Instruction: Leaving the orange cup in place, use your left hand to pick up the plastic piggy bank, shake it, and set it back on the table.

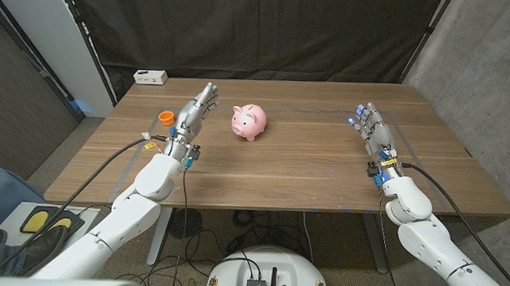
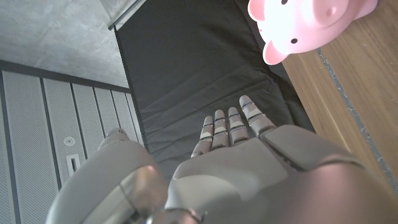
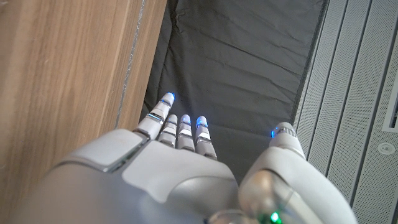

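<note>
A pink plastic piggy bank (image 1: pixel 249 121) stands on the wooden table (image 1: pixel 305 171) a little left of its middle; it also shows in the left wrist view (image 2: pixel 305 23). A small orange cup (image 1: pixel 166 118) stands near the table's left edge. My left hand (image 1: pixel 193 114) is raised between the cup and the piggy bank, fingers stretched out and close together, holding nothing, a short gap from the pig. The same hand (image 2: pixel 242 162) is seen from behind in its wrist view. My right hand (image 1: pixel 370 126) is open at the table's right side, fingers straight (image 3: pixel 180 134).
A white box (image 1: pixel 150 76) sits at the table's far left corner. A black curtain (image 1: pixel 260 31) hangs behind the table. Cables run down from both forearms.
</note>
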